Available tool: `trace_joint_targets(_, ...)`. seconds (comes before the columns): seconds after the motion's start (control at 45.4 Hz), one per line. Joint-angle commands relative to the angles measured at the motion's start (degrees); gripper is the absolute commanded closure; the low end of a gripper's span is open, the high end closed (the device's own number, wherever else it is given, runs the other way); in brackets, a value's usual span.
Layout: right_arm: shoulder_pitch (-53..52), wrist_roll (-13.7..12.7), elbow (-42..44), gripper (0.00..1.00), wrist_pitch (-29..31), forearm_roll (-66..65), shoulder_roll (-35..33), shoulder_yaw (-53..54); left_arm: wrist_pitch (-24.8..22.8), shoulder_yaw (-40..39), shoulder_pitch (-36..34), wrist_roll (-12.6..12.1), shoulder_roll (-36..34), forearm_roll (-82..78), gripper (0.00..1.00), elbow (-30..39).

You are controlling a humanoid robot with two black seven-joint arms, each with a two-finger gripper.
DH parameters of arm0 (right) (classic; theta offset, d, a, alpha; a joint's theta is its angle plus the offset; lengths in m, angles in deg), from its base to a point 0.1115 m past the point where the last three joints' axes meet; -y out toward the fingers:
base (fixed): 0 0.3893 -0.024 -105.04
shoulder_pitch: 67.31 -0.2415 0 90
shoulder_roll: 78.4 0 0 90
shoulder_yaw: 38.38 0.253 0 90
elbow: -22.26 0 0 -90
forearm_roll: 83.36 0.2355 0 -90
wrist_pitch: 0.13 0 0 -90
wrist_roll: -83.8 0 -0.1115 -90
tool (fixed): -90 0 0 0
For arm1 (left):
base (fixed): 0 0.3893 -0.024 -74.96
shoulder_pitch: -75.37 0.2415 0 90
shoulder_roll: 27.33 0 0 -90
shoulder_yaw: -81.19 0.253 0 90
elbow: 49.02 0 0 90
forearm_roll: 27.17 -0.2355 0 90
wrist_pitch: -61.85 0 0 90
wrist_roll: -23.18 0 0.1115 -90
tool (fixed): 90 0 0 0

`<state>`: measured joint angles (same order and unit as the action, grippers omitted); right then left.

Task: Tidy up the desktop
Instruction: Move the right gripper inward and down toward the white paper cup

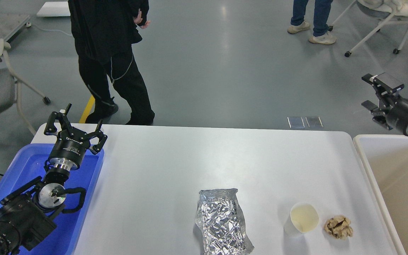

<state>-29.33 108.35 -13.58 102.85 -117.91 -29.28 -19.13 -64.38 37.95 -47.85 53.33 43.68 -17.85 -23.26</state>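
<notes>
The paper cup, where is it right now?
In the head view, the paper cup stands near the desktop's front right, between the foil bag and a crumpled brown wad.

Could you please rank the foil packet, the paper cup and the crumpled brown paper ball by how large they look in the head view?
1. Foil packet: clearly the largest.
2. Paper cup: much smaller than the packet.
3. Crumpled brown paper ball: slightly smaller than the cup.

All three sit near the front edge of the desktop, so nearness hardly skews this.
</notes>
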Motion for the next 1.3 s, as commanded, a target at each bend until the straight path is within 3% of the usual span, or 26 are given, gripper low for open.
trace_joint_targets(0.0, -10.9, 1.9, -3.7, 0.0, 0.0, -12.7, -5.2, -19.8, 0.0, 0.0, 0.0, 0.0, 0.0, 0.0, 0.0, 0.0)
trace_joint_targets(0.088, -14.0, 3.1, -8.0, 0.0, 0.0, -18.1, -7.4, -24.0, 0.0, 0.0, 0.0, 0.0, 0.0, 0.0, 0.0, 0.0)
trace_joint_targets(0.44, -20.0, 3.3, -38.1, 0.0, 0.0, -45.6, -20.1, -27.9, 0.0, 0.0, 0.0, 0.0, 0.0, 0.0, 0.0, 0.0)
trace_joint_targets(0.594, -20.1, 3.3, -45.5, 0.0, 0.0, -56.4, -21.5, -29.2, 0.0, 0.0, 0.0, 0.0, 0.0, 0.0, 0.0, 0.0)
trace_joint_targets(0.925, -19.3, 3.2, -46.1, 0.0, -0.1, -58.9, -17.3, -34.7, 0.0, 0.0, 0.0, 0.0, 0.0, 0.0, 0.0, -0.1)
trace_joint_targets(1.277, -12.0, 2.7, -37.4, 0.0, -1.5, -58.1, -10.9, -33.8, 0.0, 0.0, 0.0, 0.0, 0.0, 0.0, 0.0, 0.0)
